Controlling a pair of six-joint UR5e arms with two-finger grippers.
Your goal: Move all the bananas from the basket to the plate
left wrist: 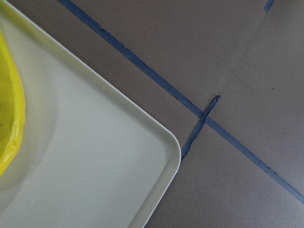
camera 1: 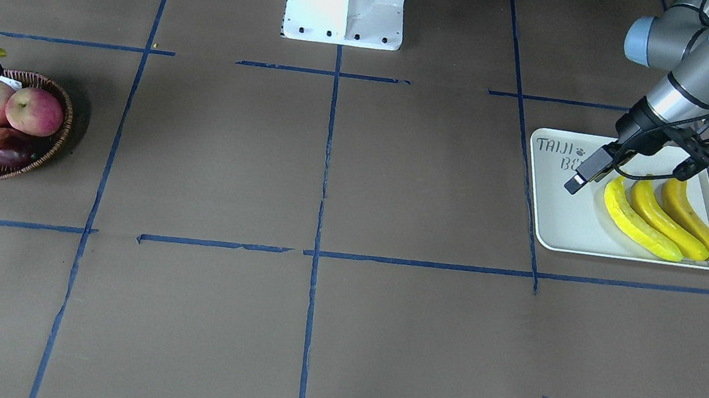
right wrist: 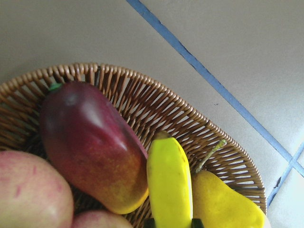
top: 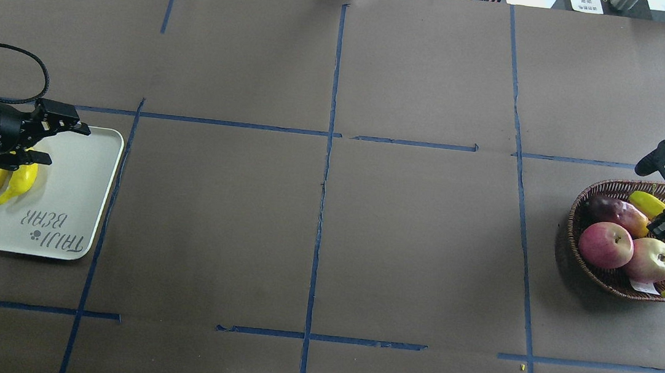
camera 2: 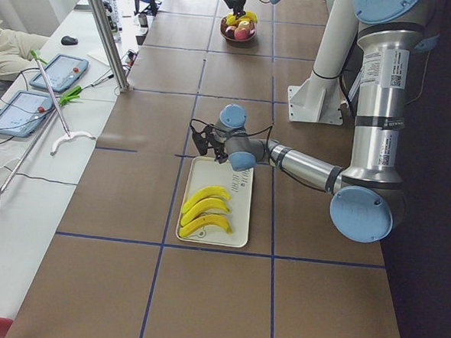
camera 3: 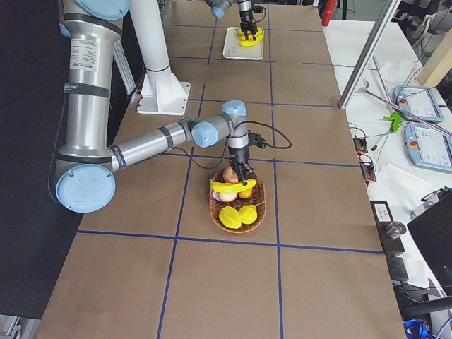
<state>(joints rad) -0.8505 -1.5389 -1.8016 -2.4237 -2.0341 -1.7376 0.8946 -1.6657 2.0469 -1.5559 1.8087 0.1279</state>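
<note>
**A:** Where do the fixed cameras sit?

**B:** One looks forward and down from behind the robot. Another faces it from across the bench [camera 1: 417, 344], looking steeply down. Both take in the plate [top: 73, 184] and the basket [top: 617, 185], mirrored side to side. Two more look along the bench from high at either end.

**A:** And the wrist cameras?

**B:** Very close. The left one shows one plate corner and blue tape [left wrist: 156, 78]. The right one peers into the basket at a banana [right wrist: 168, 185], which the overhead view also shows.
</note>
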